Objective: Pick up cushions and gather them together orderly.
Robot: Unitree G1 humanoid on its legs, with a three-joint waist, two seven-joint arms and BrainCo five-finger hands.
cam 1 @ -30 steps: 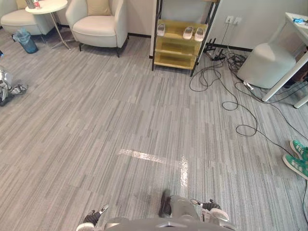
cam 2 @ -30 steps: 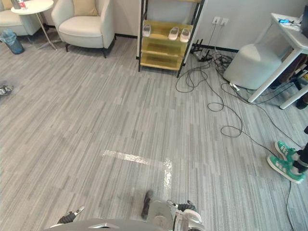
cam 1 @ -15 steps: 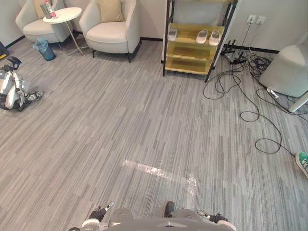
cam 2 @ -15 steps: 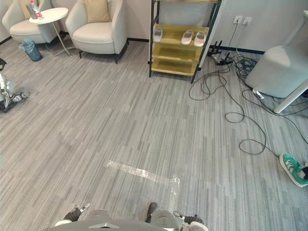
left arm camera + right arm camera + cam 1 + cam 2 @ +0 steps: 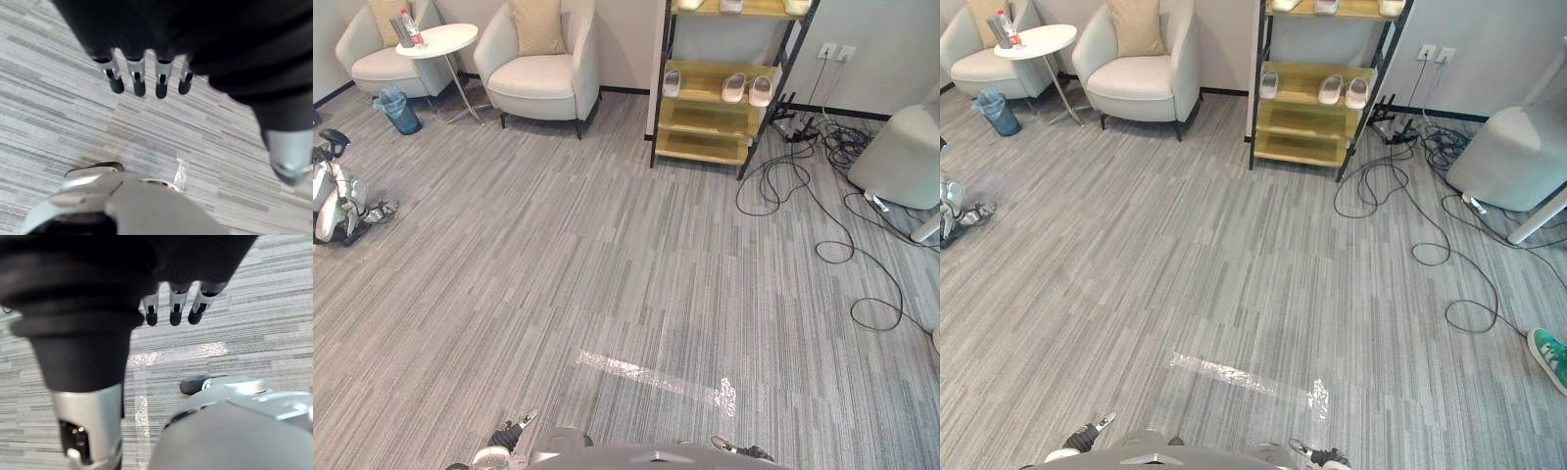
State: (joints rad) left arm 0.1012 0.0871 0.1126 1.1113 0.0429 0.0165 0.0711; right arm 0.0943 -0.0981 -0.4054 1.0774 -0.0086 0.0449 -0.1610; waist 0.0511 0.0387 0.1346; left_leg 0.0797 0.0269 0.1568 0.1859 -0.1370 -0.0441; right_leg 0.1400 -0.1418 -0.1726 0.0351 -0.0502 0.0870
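A tan cushion [image 5: 536, 26] leans upright against the back of the near white armchair [image 5: 540, 78] at the far left of the room. A second tan cushion [image 5: 384, 15] sits in the armchair [image 5: 374, 61] beyond the round table. My left hand [image 5: 138, 73] hangs low by my side, fingers straight and holding nothing; it also shows at the lower edge of the left eye view [image 5: 506, 436]. My right hand [image 5: 175, 303] hangs the same way, open and empty. Both hands are far from the cushions.
A round side table [image 5: 435, 41] with a bottle stands between the armchairs, a blue bin [image 5: 399, 108] beside it. A yellow shoe rack [image 5: 720, 108] holds slippers. Another robot [image 5: 337, 196] lies at left. Cables [image 5: 822, 215], a grey pouf [image 5: 906, 157] and a person's green shoe [image 5: 1552, 357] are at right.
The whole picture has shifted: the camera has turned left and tipped up, bringing both armchairs further into view and pushing the green shoes toward the right edge. Both hands still hang low.
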